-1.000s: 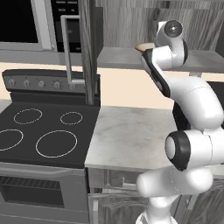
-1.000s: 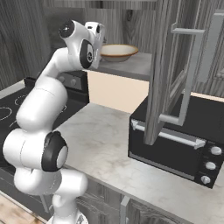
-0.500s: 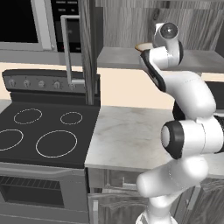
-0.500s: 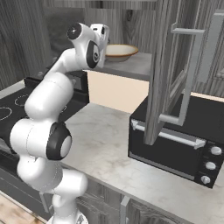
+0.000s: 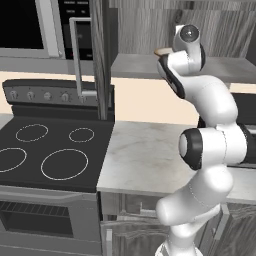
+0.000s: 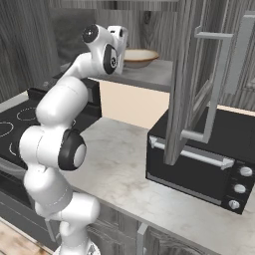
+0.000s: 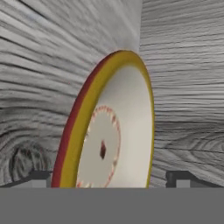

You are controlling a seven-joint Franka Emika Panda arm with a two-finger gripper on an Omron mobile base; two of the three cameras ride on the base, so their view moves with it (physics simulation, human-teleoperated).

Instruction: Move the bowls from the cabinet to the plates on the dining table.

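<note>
Inside the open cabinet (image 6: 199, 79), on its grey shelf (image 6: 154, 74), a pale cream-beige bowl (image 6: 138, 57) is being faced by the arm's hand, which is being held up at shelf height just beside it. In the left base view the bowl (image 5: 163, 51) is being mostly hidden by the white wrist, with just a pale sliver showing at the wrist's left. In the hand view the picture is being rolled on its side, so the bowl (image 7: 113, 135) is being seen edge-on and close: a yellow rim shading to red at the left, a cream inside with a faint reddish ring and a small dark mark at the centre. The pincer (image 7: 112, 177) is being held wide open, its two dark finger tips (image 7: 39, 177) being shown at the bottom of that view on either side of the bowl, apart from it; nothing is being gripped. Whether the tips are being brought level with the rim cannot be told.

Below the shelf, a grey-white marbled desk (image 5: 145, 160) is being seen, with a black stove (image 5: 50, 150) with ring burners to its left. On the desk at the right a black boxy oven (image 6: 204, 154) is being stood, partly behind the cabinet's open door (image 6: 184, 84) with its long bar handle.
</note>
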